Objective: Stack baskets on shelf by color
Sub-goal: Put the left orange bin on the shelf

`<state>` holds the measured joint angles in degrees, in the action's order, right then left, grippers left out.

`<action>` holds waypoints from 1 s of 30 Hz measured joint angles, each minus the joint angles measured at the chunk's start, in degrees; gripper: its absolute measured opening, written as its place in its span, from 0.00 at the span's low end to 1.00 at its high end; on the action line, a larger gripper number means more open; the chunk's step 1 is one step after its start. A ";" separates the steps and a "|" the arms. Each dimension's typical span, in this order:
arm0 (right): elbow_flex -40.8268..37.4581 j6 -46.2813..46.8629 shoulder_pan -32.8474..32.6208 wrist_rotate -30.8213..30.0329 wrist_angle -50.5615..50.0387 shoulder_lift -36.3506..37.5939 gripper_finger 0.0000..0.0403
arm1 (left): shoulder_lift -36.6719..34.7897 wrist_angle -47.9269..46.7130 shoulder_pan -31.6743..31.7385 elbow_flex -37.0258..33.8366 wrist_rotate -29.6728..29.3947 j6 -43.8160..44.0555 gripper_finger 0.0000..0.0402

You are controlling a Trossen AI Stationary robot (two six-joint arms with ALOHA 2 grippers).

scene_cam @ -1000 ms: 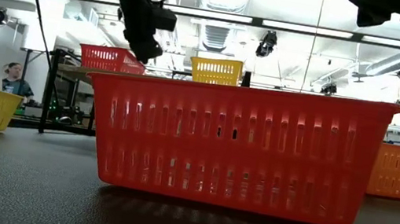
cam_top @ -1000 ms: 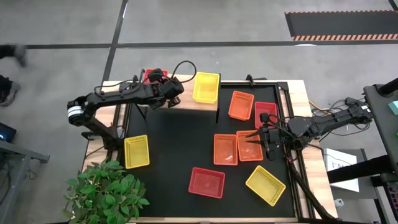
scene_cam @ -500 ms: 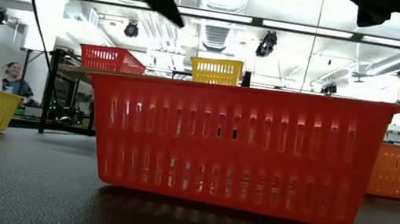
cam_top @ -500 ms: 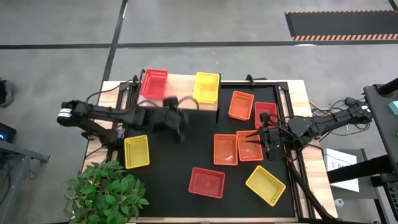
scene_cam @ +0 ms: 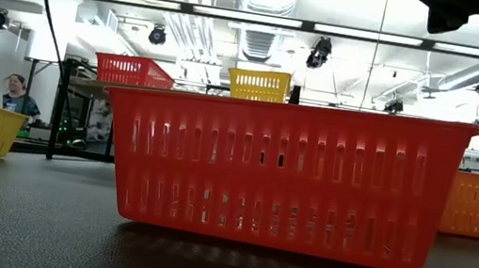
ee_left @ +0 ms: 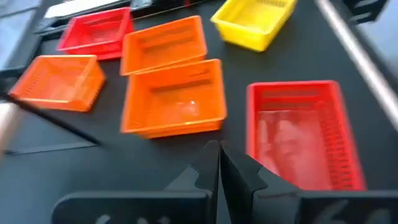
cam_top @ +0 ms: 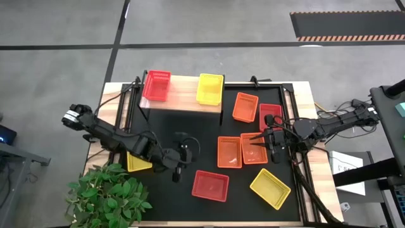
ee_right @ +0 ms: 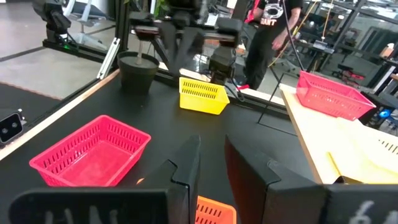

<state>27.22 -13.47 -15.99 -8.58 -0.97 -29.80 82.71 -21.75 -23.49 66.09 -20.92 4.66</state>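
The wooden shelf stands at the far side and carries a red basket and a yellow basket on their bases. On the black mat lie three orange baskets, two red ones and two yellow ones. My left gripper hovers shut and empty just left of the near red basket. My right gripper hangs open above an orange basket, touching nothing.
A potted plant stands at the table's near left corner. The left arm stretches over the left yellow basket. A person stands beyond the table. Bare mat lies in front of the shelf.
My left arm has swung away from the shelf toward the table's near edge, out over the mat, ending beside the near red basket. The red basket stays on the shelf's left end. The right arm has kept still.
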 joint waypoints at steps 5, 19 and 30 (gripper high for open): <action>0.00 0.00 -0.02 0.00 -0.02 -0.02 0.16 | 3.45 3.24 -2.95 0.35 2.52 1.12 0.00; 0.00 -0.04 -0.01 0.02 0.48 -0.50 0.16 | 9.41 5.13 -4.69 1.43 5.68 2.71 0.00; 0.33 -2.91 -0.02 -0.42 5.77 -6.81 0.16 | 9.39 4.95 -2.72 0.93 5.60 2.52 0.06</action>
<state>27.55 -16.38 -16.01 -9.00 4.80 -36.62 92.09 -16.80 -26.21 67.02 -15.32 7.18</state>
